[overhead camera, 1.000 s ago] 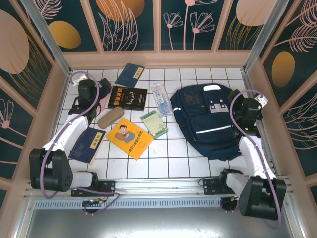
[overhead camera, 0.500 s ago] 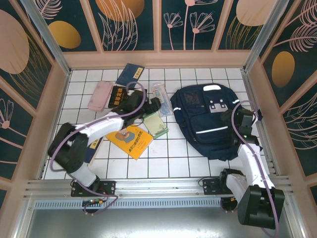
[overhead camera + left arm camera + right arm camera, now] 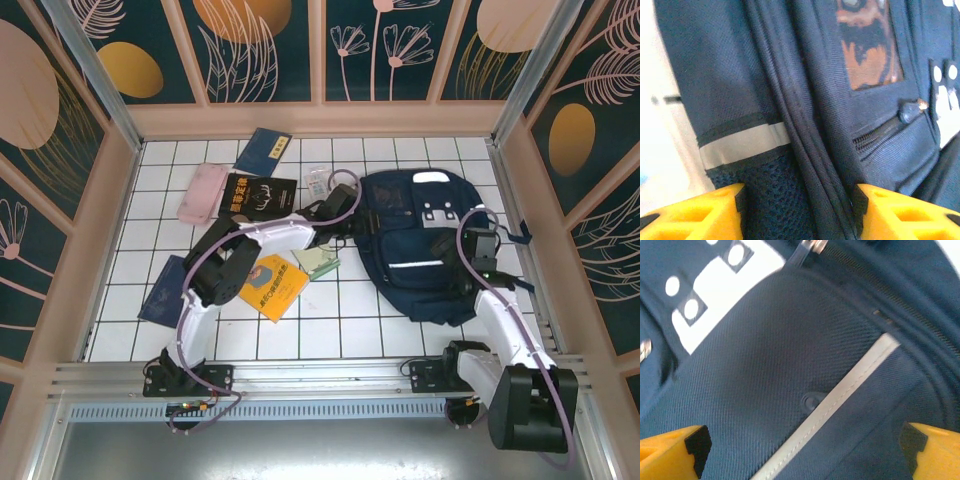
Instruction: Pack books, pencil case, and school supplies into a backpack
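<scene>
Backpack [image 3: 415, 285] right on surface [image 3: 340, 330]. Notepad [image 3: 320, 263] just left, packet [image 3: 317, 183] behind notepad. Near book [image 3: 268, 287] left of notepad, far book [image 3: 255, 193] behind it, pencil case [image 3: 203, 193] further left.

arms [image 3: 505, 318] white, black joints | cables [image 3: 186, 268] lilac | jaws yellow

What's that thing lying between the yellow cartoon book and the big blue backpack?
A pale green notepad, as the top camera shows.
</scene>
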`<act>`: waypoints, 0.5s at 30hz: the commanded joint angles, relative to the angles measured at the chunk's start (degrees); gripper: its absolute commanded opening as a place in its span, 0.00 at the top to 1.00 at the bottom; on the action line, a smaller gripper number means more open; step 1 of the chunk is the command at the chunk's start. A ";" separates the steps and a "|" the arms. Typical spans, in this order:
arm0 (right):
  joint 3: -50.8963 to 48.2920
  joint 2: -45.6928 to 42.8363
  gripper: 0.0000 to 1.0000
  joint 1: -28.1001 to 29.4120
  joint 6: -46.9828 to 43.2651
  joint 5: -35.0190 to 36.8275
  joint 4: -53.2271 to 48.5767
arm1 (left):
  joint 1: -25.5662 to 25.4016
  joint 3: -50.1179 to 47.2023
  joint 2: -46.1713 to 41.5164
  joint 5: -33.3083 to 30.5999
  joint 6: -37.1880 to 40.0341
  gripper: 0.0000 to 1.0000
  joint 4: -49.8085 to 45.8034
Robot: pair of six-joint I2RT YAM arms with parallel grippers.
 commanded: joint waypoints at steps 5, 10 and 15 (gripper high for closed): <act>-2.99 -0.13 0.01 12.66 8.13 -7.07 1.19 | -0.06 19.99 11.99 0.43 6.16 0.46 -7.14; -1.86 3.80 0.01 20.82 11.64 -7.92 8.44 | 1.73 37.49 21.83 -1.04 8.93 0.45 -14.33; 2.04 12.47 0.01 24.63 11.58 -7.14 14.34 | 6.43 41.59 22.40 0.14 8.55 0.41 -15.15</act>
